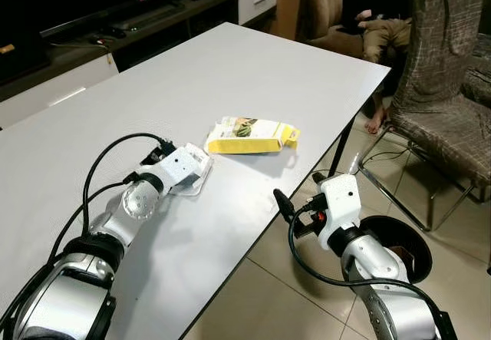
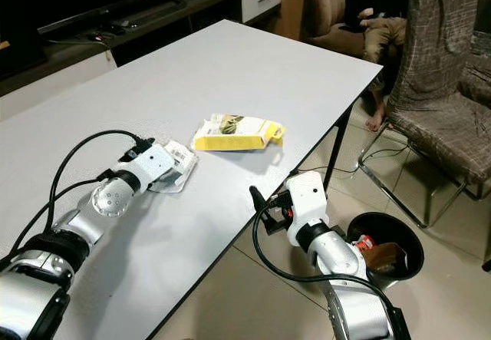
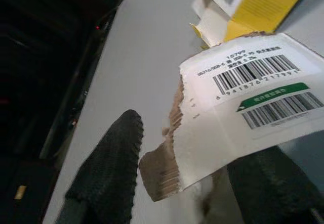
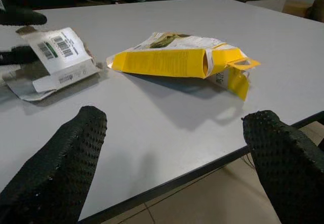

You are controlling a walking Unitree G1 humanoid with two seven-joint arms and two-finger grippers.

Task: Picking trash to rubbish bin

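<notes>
A torn white cardboard piece (image 3: 243, 107) with barcodes lies on the white table (image 1: 230, 64). My left gripper (image 3: 195, 148) stands open around it, one black finger on each side. A crushed yellow carton (image 1: 253, 135) lies on its side just beyond, near the table's right edge. My right gripper (image 4: 174, 118) is open and holds nothing. It hovers off the table's right edge, a little above the top and pointing at the carton (image 4: 177, 59). A round black rubbish bin (image 2: 360, 221) stands on the floor to my right, with some trash inside.
A fabric chair (image 1: 445, 87) on a metal frame stands at the right, beyond the bin. A person (image 1: 380, 25) sits at the far end of the table. A low dark TV cabinet (image 1: 115, 33) runs along the back left. The floor is tiled.
</notes>
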